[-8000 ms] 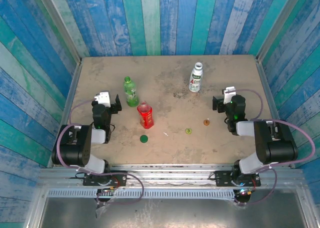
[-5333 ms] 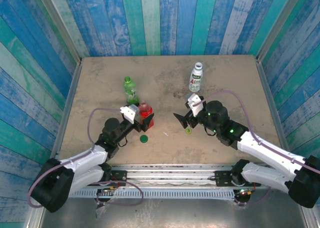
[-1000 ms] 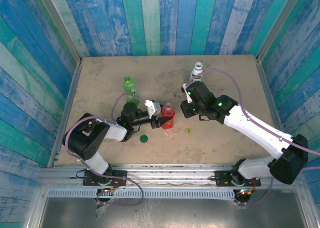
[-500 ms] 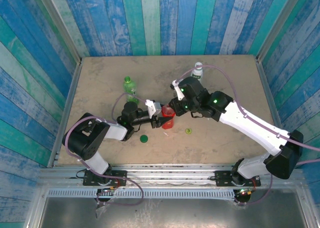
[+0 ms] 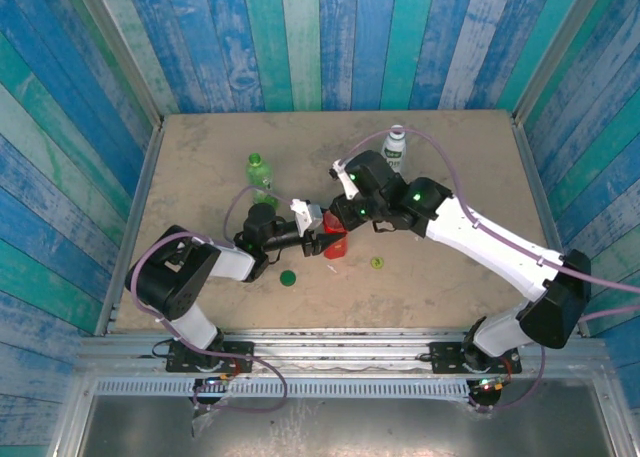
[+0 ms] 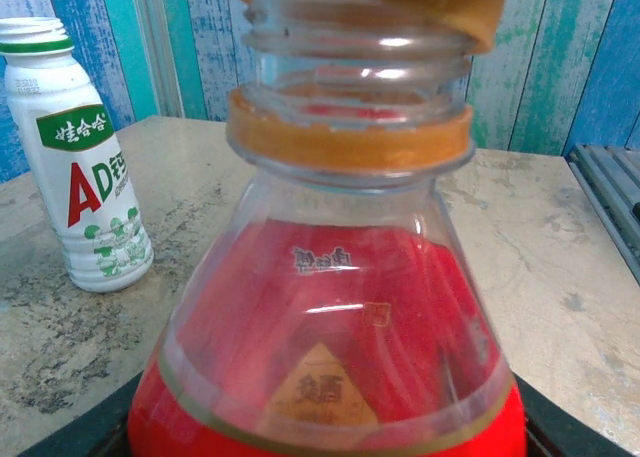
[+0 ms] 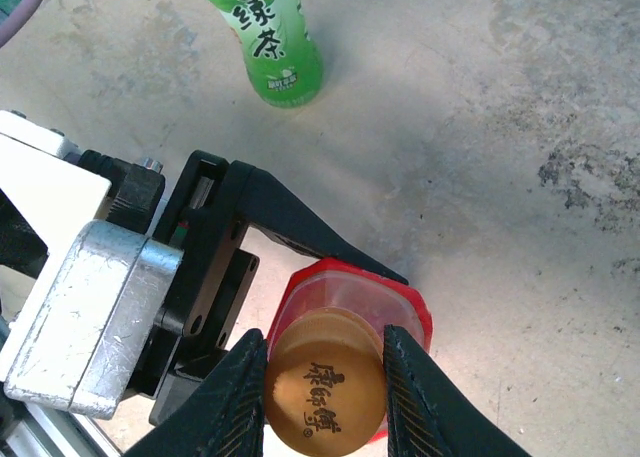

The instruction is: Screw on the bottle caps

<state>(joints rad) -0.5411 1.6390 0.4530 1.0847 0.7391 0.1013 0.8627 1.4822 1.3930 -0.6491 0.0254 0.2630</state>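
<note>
- Top external: a red plastic bottle [image 5: 336, 241] stands near the middle of the sandy table [image 5: 450, 177], a little toward its near edge. The left gripper [image 5: 322, 229] reaches in from the left, clamped on the bottle's body. The right gripper [image 5: 341, 214] hangs over its mouth, jaws hidden under the wrist.
- Also here: a clear green bottle [image 5: 260, 177] stands left of centre and a white labelled bottle [image 5: 393, 149] stands toward the far edge. A dark green round cap [image 5: 288, 277] and a yellow-green round cap [image 5: 377, 262] lie loose near the near edge.
- Left wrist: seen side-on, the red bottle's threaded neck [image 6: 358, 62] is bare. The small orange plastic cap [image 6: 470, 12] sits at its rim, tilted or level I cannot tell. The left gripper's dark pads [image 6: 75, 427] press the bottle low on both sides.
- Right wrist: looking down, the right gripper's black fingers [image 7: 240, 387] are closed on the sides of the orange cap, directly over the red bottle's shoulder. One black finger [image 7: 300, 232] of the left gripper wraps around the bottle.
- Handling, as I judge it: the cap is light, stiff and small, and best pinched across its rim. It could cross-thread if tipped. The bottle looks thin-walled and likely to dent or twist, so the low body grip suits it.
- The side view gives thread engagement, the overhead wrist view gives centring, and the top view gives the remaining bottles and caps.
</note>
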